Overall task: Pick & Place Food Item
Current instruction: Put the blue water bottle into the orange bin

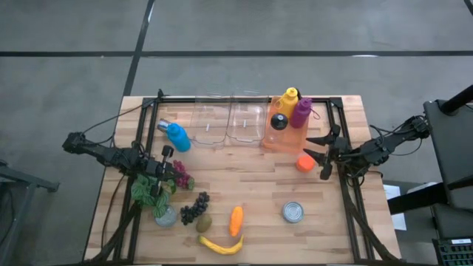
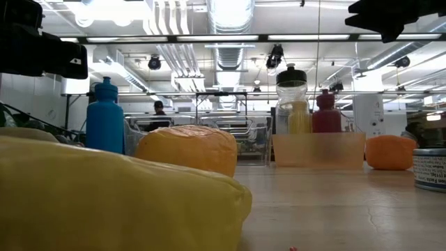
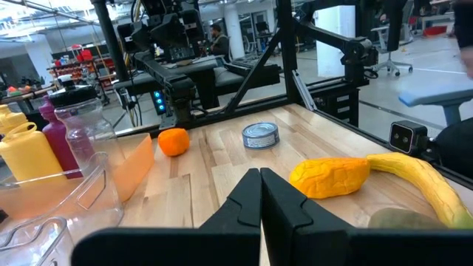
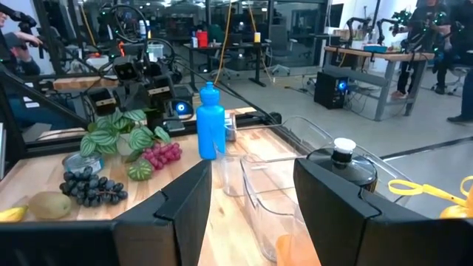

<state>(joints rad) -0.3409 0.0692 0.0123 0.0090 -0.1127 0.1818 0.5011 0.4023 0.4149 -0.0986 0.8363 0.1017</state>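
Food lies on the wooden table: a banana [image 1: 220, 245], an orange-yellow vegetable [image 1: 236, 220], a kiwi [image 1: 204, 222], dark grapes [image 1: 194, 207], red grapes [image 1: 182, 176] and a small orange [image 1: 304, 164]. My left gripper [image 1: 166, 159] is at the left side by the red grapes, shut on nothing; its closed fingers [image 3: 260, 185] point across the table. My right gripper [image 1: 320, 152] is raised at the right side, just beside the orange, and stands open [image 4: 251, 199] with nothing between its fingers.
Two clear containers [image 1: 209, 122] [image 1: 246, 122] and an orange bin [image 1: 284, 137] holding bottles stand at the far edge. A blue bottle [image 1: 177, 137] stands at the far left. A leafy plant [image 1: 151, 191] and tin cans [image 1: 293, 213] also sit on the table.
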